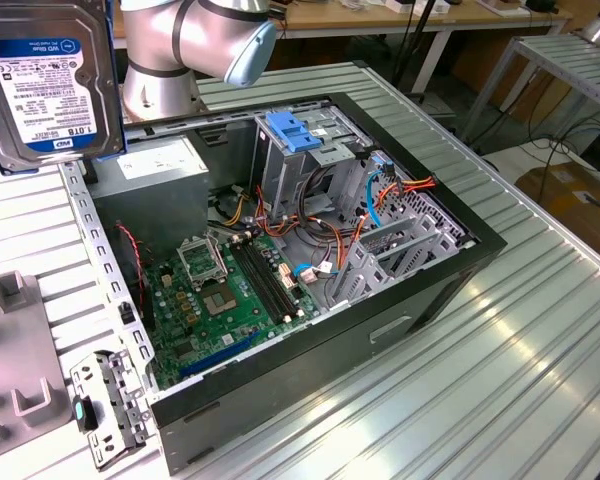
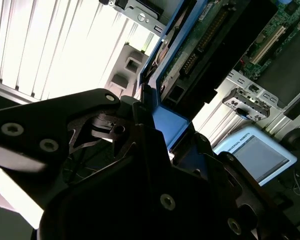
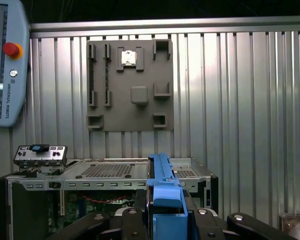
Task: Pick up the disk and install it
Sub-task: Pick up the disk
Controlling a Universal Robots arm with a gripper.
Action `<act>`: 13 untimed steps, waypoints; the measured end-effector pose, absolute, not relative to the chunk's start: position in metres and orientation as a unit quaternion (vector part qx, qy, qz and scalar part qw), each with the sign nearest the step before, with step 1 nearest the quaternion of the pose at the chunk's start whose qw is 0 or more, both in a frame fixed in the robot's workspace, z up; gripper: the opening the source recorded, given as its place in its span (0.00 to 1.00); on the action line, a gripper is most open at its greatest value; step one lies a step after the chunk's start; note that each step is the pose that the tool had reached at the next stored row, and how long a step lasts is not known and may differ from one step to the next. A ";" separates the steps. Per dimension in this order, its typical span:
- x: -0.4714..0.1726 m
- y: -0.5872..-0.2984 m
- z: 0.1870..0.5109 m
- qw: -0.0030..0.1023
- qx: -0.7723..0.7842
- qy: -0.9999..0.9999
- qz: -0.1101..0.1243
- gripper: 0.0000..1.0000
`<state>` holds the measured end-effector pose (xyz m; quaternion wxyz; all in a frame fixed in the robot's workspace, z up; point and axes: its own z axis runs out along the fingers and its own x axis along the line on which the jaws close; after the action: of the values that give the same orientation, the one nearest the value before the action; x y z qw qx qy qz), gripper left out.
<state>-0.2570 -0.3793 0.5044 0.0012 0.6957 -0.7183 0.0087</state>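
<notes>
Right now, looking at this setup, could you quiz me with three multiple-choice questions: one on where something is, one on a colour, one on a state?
1. Where is the disk?
A. Held up by the hand, at the exterior view's left of the computer case
B. Lying flat inside it
C. On the floor under the table

2. What colour is the disk's side rail?
A. Red
B. Blue
C. Yellow

3. How is the computer case?
A. Open, insides showing
B. Closed by a panel
C. Wrapped in plastic

Answers:
1 A: the first wrist view shows the hand clamped on the rail, and the exterior view shows the disk beside the case, not in it.
2 B: the rail is blue in both wrist views.
3 A: the motherboard and cables are in plain sight.
</notes>
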 end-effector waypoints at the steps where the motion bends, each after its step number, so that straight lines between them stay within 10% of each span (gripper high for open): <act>1: -0.257 -0.379 0.504 0.001 0.696 -0.718 0.009 0.37; 13: -0.243 -0.379 0.504 0.001 0.696 -0.718 0.009 0.37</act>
<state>-0.2428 -0.3793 0.5043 0.0012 0.6957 -0.7183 0.0088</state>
